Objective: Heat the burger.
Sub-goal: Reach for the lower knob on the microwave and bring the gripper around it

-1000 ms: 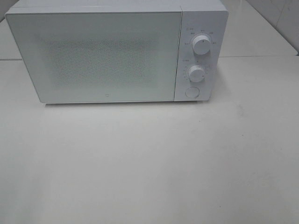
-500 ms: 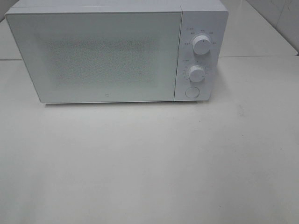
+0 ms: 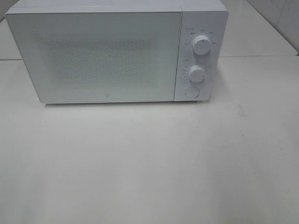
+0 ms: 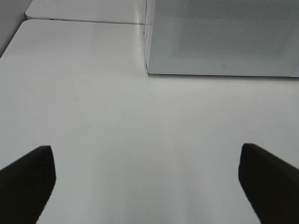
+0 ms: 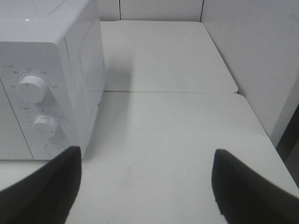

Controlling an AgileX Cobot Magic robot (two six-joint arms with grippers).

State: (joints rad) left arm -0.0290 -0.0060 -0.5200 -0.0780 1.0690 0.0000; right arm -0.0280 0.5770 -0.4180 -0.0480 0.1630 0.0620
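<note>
The burger is out of view in every frame. A white microwave (image 3: 117,51) stands at the back of the table with its door (image 3: 93,56) shut; two round knobs (image 3: 201,45) and a round button (image 3: 192,92) sit on its right panel. Neither arm shows in the exterior high view. In the left wrist view my left gripper (image 4: 147,179) is open above bare table, short of the microwave's (image 4: 219,37) front left corner. In the right wrist view my right gripper (image 5: 145,182) is open with nothing between its fingers, beside the microwave's (image 5: 46,84) knob side.
The white table (image 3: 149,163) spreads in front of the microwave. A seam (image 5: 168,92) joins it to a second white tabletop behind. A white wall panel (image 5: 252,56) rises along the right side, close to the right arm.
</note>
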